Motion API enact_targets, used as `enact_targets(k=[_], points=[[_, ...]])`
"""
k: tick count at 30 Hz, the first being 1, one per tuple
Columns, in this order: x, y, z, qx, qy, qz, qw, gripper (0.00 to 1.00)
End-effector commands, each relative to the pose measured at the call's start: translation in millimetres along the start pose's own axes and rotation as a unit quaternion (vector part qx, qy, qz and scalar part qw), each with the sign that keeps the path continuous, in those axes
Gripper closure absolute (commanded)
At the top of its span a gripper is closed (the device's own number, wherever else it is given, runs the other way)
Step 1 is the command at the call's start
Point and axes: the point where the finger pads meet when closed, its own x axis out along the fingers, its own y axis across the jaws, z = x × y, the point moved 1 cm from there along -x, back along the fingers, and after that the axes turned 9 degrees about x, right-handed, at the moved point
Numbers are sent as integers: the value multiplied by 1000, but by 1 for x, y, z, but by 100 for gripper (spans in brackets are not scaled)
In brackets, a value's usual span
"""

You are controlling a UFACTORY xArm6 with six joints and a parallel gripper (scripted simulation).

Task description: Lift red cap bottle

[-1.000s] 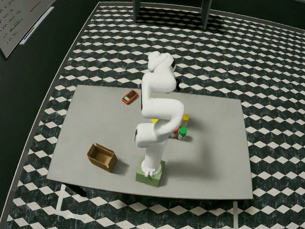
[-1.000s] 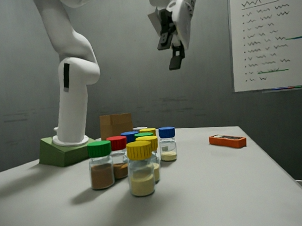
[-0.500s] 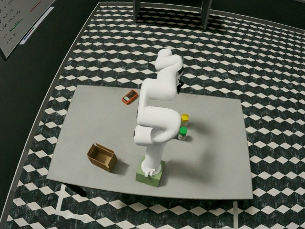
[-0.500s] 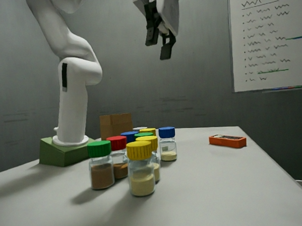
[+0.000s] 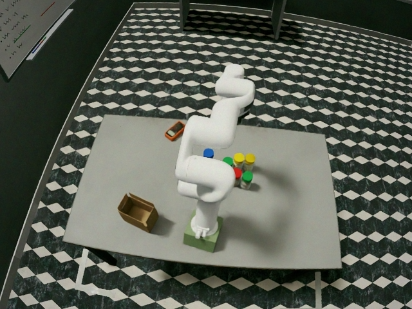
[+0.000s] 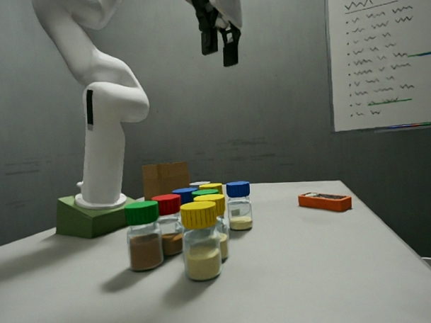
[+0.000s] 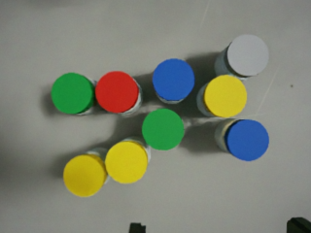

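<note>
The tool (image 6: 219, 51) was held high above the cluster of bottles, its fingers apart and nothing between them. Beneath it, the red-capped bottle (image 7: 117, 92) was seen standing upright on the counter (image 6: 322, 265), touching a green-capped bottle (image 7: 73, 93) on one side and close to a blue-capped bottle (image 7: 173, 80) on the other. Two yellow-capped bottles (image 7: 106, 167) were grouped nearby.

top: high, oblique | exterior: low, table-level | wrist: straight down | shared: bottles (image 7: 162, 128)
</note>
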Motion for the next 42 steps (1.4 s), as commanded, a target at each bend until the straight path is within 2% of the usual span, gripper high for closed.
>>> enact_targets(k=[1, 2, 42], points=[[-3, 0, -2, 0, 2, 14, 1000, 21], [-1, 0, 2, 0, -3, -4, 1000, 21], [-1, 0, 2, 0, -2, -4, 1000, 21]])
